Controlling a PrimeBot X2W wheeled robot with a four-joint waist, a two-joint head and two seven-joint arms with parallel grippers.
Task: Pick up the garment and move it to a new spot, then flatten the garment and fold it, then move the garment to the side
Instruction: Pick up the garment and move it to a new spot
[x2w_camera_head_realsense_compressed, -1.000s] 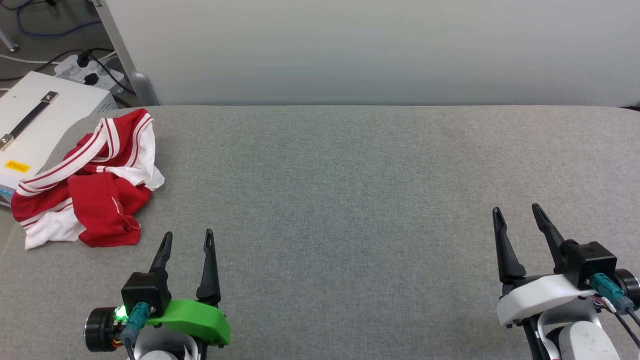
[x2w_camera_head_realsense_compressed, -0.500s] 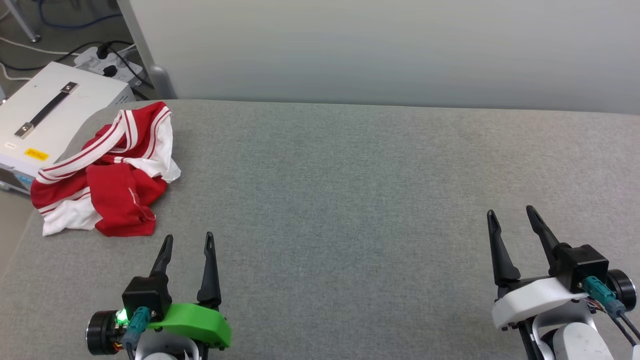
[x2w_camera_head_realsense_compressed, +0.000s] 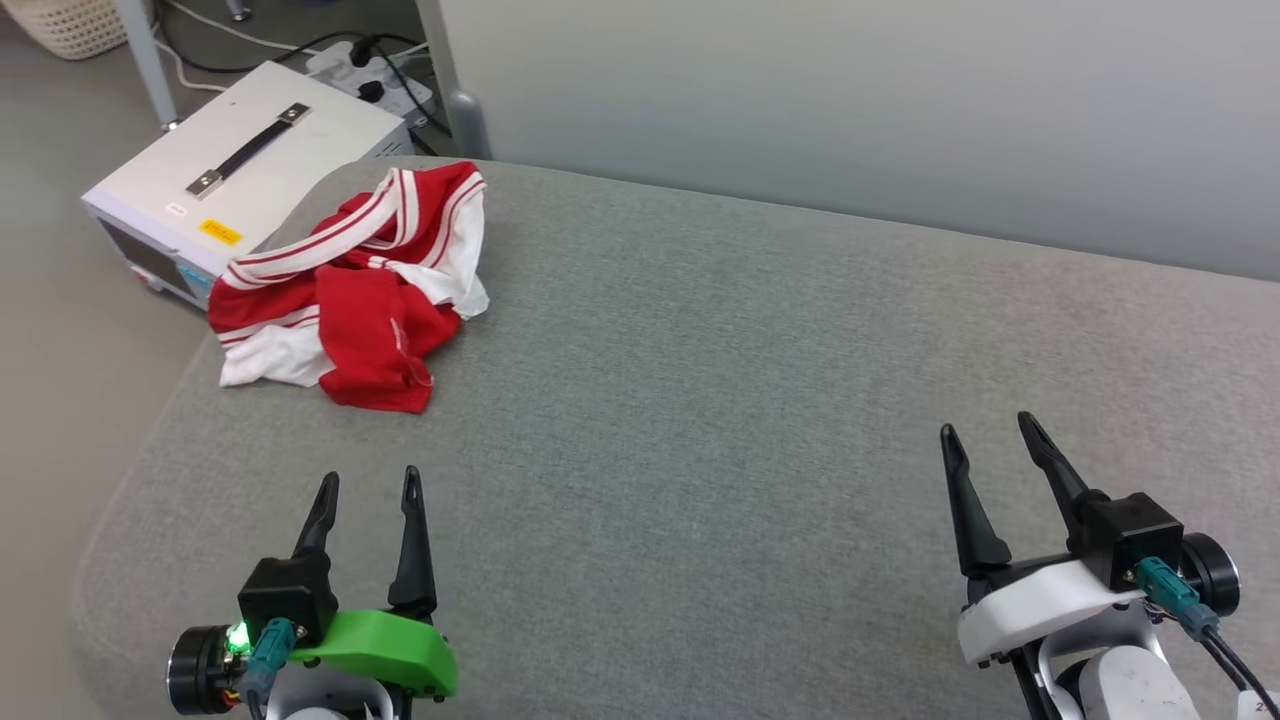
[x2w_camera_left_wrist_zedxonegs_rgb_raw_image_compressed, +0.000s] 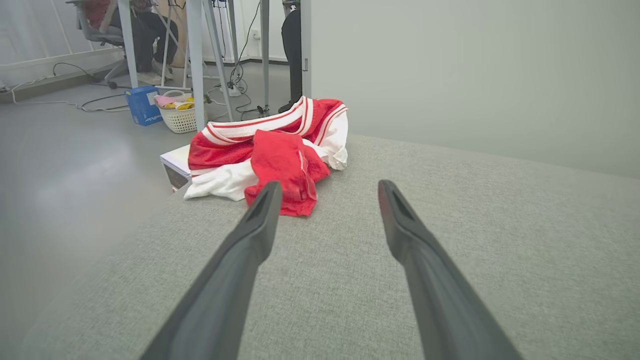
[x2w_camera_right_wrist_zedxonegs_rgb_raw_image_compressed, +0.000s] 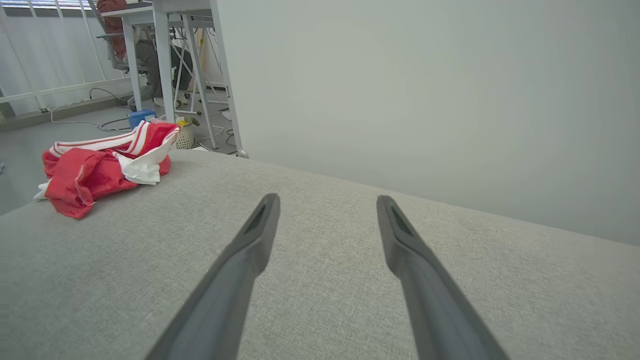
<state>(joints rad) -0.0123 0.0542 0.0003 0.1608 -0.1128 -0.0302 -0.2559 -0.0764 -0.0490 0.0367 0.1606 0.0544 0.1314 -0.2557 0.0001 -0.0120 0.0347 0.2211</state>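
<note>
The garment (x2w_camera_head_realsense_compressed: 360, 290) is a crumpled red and white heap with striped trim, lying at the far left corner of the grey padded table (x2w_camera_head_realsense_compressed: 720, 400). My left gripper (x2w_camera_head_realsense_compressed: 368, 482) stands open near the front left, well short of the heap, with nothing between its fingers. In the left wrist view the garment (x2w_camera_left_wrist_zedxonegs_rgb_raw_image_compressed: 272, 150) lies ahead, just beyond the left gripper (x2w_camera_left_wrist_zedxonegs_rgb_raw_image_compressed: 327, 187). My right gripper (x2w_camera_head_realsense_compressed: 985, 430) is open at the front right, far from the cloth. The right wrist view has the garment (x2w_camera_right_wrist_zedxonegs_rgb_raw_image_compressed: 102, 165) at far left and the right gripper (x2w_camera_right_wrist_zedxonegs_rgb_raw_image_compressed: 327, 200) over bare table.
A white equipment box (x2w_camera_head_realsense_compressed: 240, 170) with a black handle sits on the floor by the table's far left corner, beside a power strip (x2w_camera_head_realsense_compressed: 375, 75) and cables. A pale wall (x2w_camera_head_realsense_compressed: 850, 110) runs behind the table. A basket (x2w_camera_left_wrist_zedxonegs_rgb_raw_image_compressed: 182, 112) and desk legs stand beyond.
The head camera has turned left, so the whole picture has shifted right and tilted. Both grippers stay open and have moved relative to the table; the garment has not moved.
</note>
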